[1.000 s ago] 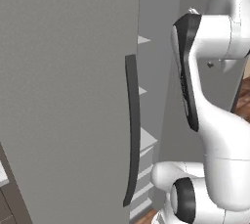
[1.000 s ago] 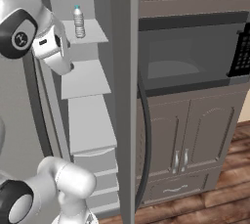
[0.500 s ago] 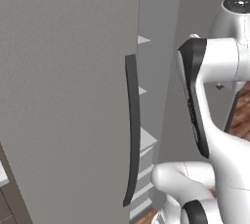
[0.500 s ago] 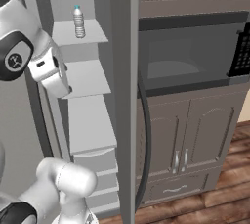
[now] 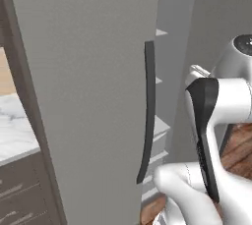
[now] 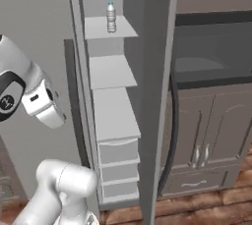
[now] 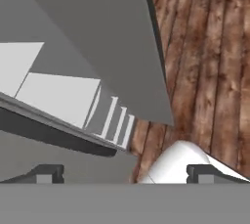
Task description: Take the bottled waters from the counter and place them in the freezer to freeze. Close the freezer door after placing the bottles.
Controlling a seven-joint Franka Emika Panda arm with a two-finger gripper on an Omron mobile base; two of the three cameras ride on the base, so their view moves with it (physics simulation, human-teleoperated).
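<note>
A small water bottle (image 6: 111,17) with a teal cap stands upright on the top white shelf inside the open freezer (image 6: 114,116). The other bottle is out of view. The fridge's other grey door (image 5: 88,96) is shut, its long dark handle (image 5: 149,111) facing me. My gripper (image 7: 124,174) is open with nothing between its fingertips (image 7: 46,174); it looks down past the lower shelves and drawers (image 7: 63,96) at the wood floor. My hand (image 6: 43,105) hangs well below and left of the bottle's shelf. A strip of the marble counter (image 5: 15,130) shows at the far left.
The freezer's open door (image 6: 157,96) stands edge-on right of the shelves, with a dark curved handle (image 6: 172,135). Beyond it are the built-in microwave (image 6: 211,57) and grey-brown cabinet doors (image 6: 206,140). My own arm (image 5: 211,135) rises close to the open door.
The whole picture has shifted, so the base has driven; the counter now shows at the left. My hand has drawn back and down from the bottle's shelf. The bottle stays put.
</note>
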